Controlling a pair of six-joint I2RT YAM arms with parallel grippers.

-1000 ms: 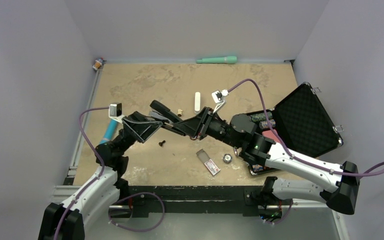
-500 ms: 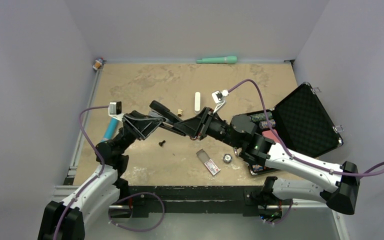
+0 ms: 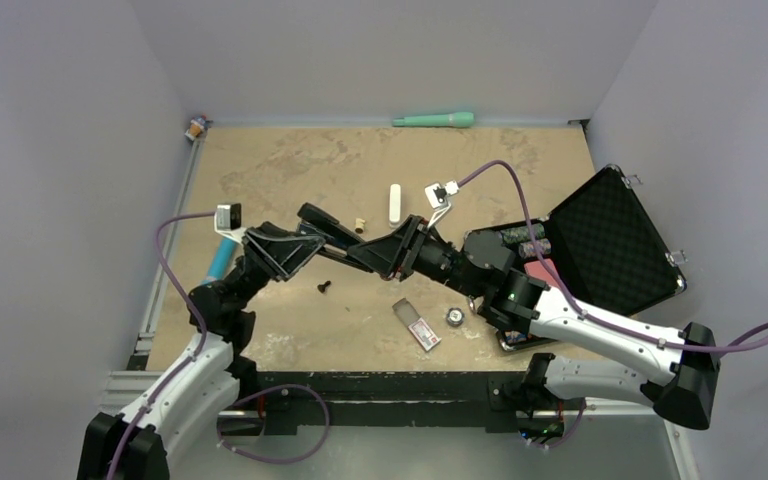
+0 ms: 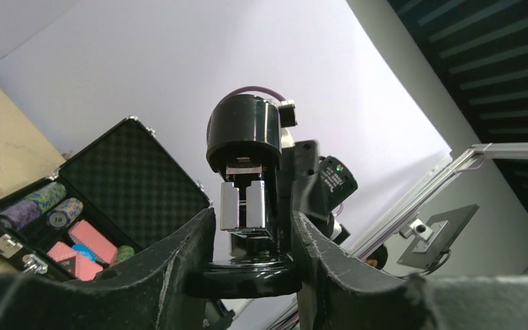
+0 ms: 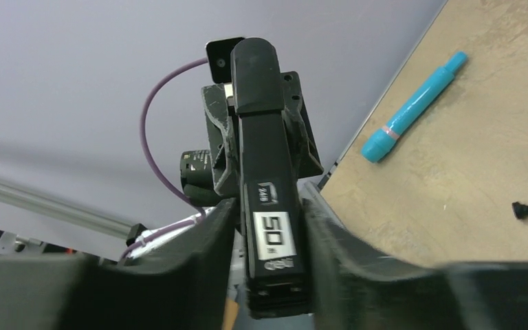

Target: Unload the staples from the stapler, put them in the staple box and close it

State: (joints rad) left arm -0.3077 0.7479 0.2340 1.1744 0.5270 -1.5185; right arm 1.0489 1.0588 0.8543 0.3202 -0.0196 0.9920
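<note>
The black stapler [image 3: 332, 230] hangs in the air over the middle of the table, held by my left gripper. My left gripper [image 3: 305, 243] is shut on its left end. In the left wrist view the stapler's glossy black part [image 4: 247, 278] fills the gap between my left gripper's [image 4: 251, 234] jaws, with silvery metal above. My right gripper [image 3: 368, 256] is opening at the other end. In the right wrist view the stapler [image 5: 265, 151], with a white "50" label, sits between my right gripper's [image 5: 268, 206] jaws. One black arm of the stapler angles up to the left.
An open black case [image 3: 610, 240] with poker chips lies at the right. A teal marker [image 3: 220, 262], a small black piece [image 3: 324, 287], a small staple box [image 3: 418, 326], a round cap [image 3: 454, 317], a white tube [image 3: 395, 203] and a green handle [image 3: 435, 120] lie on the table.
Both grippers and the stapler have stayed in place. My left gripper has closed on the stapler, and my right gripper has begun to open.
</note>
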